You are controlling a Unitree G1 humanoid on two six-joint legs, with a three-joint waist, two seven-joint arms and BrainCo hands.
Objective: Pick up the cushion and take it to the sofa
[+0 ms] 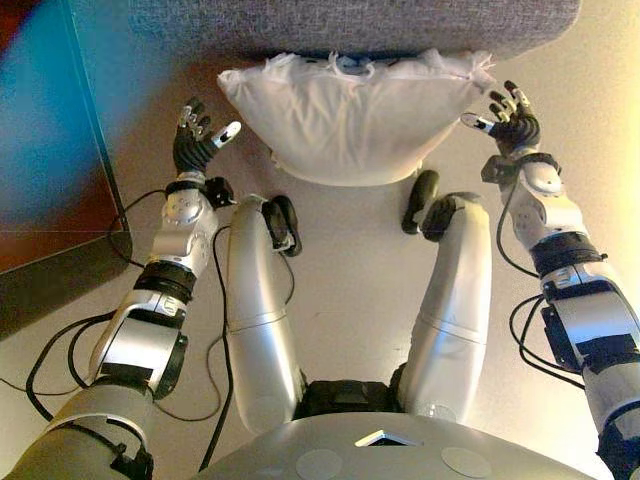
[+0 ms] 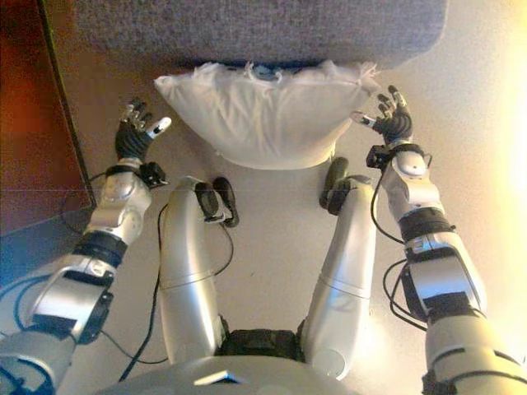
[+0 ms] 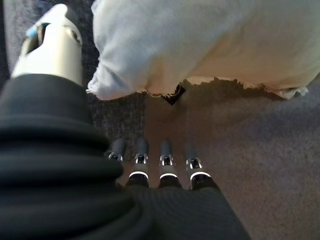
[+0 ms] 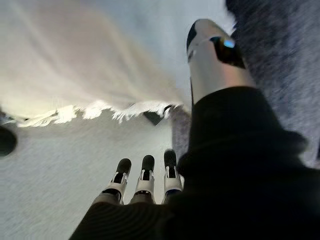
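Cushion [image 1: 352,120]: white, on floor against sofa [image 1: 350,25]. L hand [image 1: 198,135], R hand [image 1: 510,118] flank cushion, both open, not touching. Step: pre-grasp; next, prob. squeeze inward.

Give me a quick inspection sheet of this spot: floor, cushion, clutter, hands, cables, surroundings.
Surface: pale floor.
Job's things: white cushion on the floor, leaning against the grey sofa; not yet picked up.
Clutter: nothing seen.
Hands: left hand and right hand open, one at each end of the cushion, not gripping it.
Cables: nothing seen apart from the robot's own.
Surroundings: dark wooden furniture on the robot's left.
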